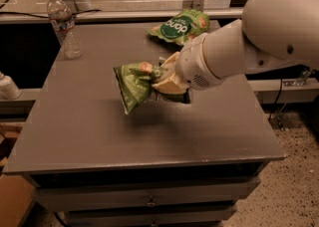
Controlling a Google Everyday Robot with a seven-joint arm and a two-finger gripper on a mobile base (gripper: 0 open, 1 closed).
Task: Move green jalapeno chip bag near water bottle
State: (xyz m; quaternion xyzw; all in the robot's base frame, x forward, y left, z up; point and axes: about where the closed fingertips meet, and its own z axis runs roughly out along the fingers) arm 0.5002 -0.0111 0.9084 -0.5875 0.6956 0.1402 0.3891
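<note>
The green jalapeno chip bag (133, 84) is crumpled and held in the air above the middle of the grey table (89, 126), its free end hanging down to the left. My gripper (162, 77) is shut on the bag's middle; the white arm reaches in from the right. The water bottle (63, 25), clear with a white cap and label band, stands upright at the table's far left corner, well to the left of the bag.
A smaller green bag with a dark-green round logo (180, 26) lies at the table's far edge, right of centre. A railing and posts run behind the table. Drawers sit below the front edge.
</note>
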